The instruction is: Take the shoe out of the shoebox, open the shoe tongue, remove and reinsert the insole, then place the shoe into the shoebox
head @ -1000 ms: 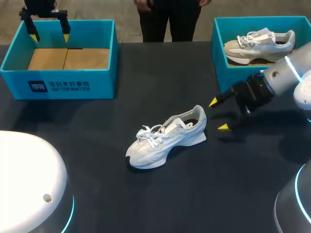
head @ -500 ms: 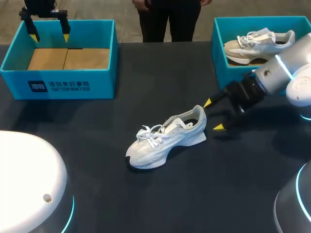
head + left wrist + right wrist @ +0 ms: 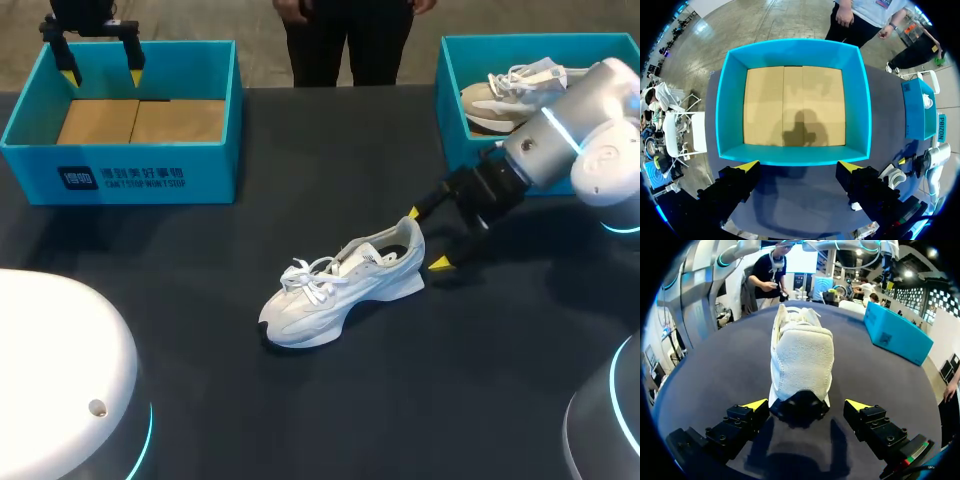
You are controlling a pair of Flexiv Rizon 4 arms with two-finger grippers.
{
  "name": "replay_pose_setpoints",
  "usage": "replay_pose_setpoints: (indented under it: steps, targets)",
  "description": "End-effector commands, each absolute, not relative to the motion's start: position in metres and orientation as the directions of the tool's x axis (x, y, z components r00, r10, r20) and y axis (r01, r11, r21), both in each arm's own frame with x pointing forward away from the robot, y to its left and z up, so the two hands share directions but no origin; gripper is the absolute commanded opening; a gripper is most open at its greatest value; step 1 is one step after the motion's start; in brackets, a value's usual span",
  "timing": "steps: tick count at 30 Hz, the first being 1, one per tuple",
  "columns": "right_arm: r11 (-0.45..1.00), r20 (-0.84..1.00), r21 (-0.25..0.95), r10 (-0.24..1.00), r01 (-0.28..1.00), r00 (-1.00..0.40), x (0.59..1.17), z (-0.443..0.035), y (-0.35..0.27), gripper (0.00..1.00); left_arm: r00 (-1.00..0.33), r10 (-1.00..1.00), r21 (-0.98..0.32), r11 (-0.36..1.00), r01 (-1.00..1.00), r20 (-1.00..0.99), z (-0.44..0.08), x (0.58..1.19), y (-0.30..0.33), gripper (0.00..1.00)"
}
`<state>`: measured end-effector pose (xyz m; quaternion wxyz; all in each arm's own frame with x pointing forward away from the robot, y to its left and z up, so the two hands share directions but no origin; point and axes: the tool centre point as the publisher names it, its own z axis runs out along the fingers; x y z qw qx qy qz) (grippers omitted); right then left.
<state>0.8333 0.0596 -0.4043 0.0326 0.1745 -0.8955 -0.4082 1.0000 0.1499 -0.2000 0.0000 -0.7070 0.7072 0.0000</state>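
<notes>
Shoe (image 3: pixel 340 290), white and laced, stands heel-first before the spread right gripper (image 3: pixel 426 238)

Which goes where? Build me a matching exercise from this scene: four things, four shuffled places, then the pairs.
Things
1. loose shoe
2. second shoe
3. left gripper
4. right gripper

Places
A. open at the loose shoe's heel
B. in the right shoebox
C. on the table
D. above the empty left shoebox

Pairs: 1-C, 2-B, 3-D, 4-A
</notes>
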Motion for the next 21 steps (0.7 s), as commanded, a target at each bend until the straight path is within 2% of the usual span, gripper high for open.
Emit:
replay_pose_setpoints:
  steps: [1, 21]
  targets:
    - [0.610, -0.076, 0.739, -0.344, -0.284, -0.936, 0.833, -0.407, 0.064, 1.00, 0.000, -1.000, 0.000, 0.000, -1.000, 0.000, -0.200, 1.000, 0.150, 1.00]
    - [0.595, -0.058, 0.750, -0.377, -0.289, -0.924, 0.823, -0.411, 0.085, 1.00, 0.000, -1.000, 0.000, 0.000, -1.000, 0.000, -0.200, 1.000, 0.150, 1.00]
